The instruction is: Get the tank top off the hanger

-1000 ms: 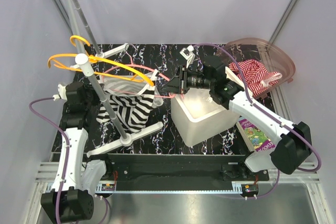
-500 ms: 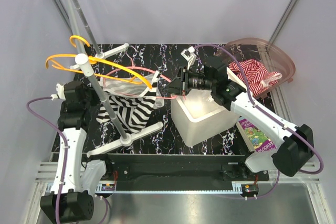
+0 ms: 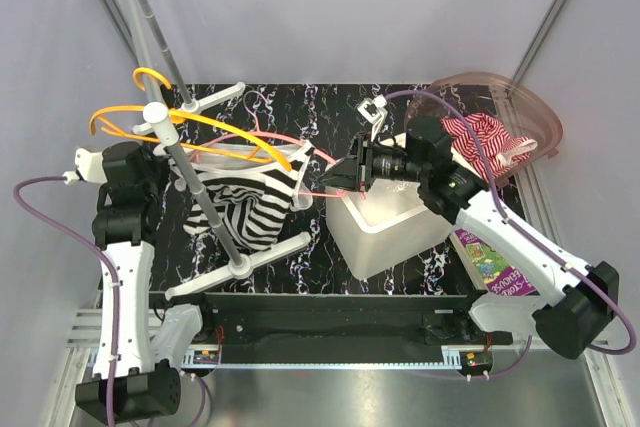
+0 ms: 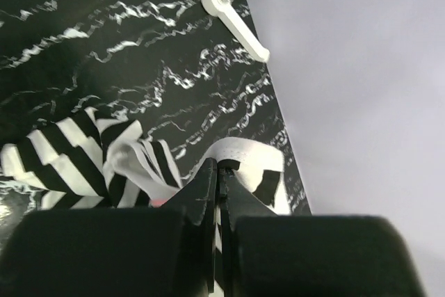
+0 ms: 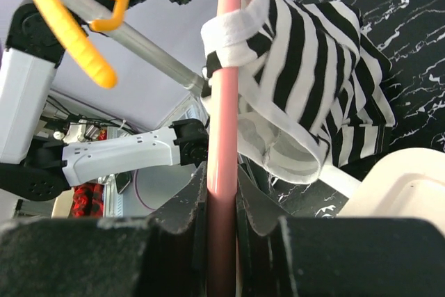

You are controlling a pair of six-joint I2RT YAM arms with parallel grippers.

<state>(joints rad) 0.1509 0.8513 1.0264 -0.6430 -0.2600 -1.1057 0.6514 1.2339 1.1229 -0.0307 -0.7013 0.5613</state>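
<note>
Rightward, cloth point(image 3: 485, 139) in basket point(image 3: 537, 110), bin point(image 3: 390, 242) near tank top point(image 3: 250, 209)

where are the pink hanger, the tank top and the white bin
pink hanger point(image 5: 225, 95), right wrist view, its straight bar
tank top point(image 3: 262, 209), top view, striped body
white bin point(image 3: 380, 247), top view, near wall

White bin point(image 3: 385, 232), booklet point(image 3: 489, 260) (bottom right)

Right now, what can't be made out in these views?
Whether the left hand grips the tank top: left wrist, its own shut fingers cover the contact.
Far end of the pink hanger in the right hand: right wrist, cut off by the top edge.
Tank top's left edge: top view, crossed by the rack pole.
</note>
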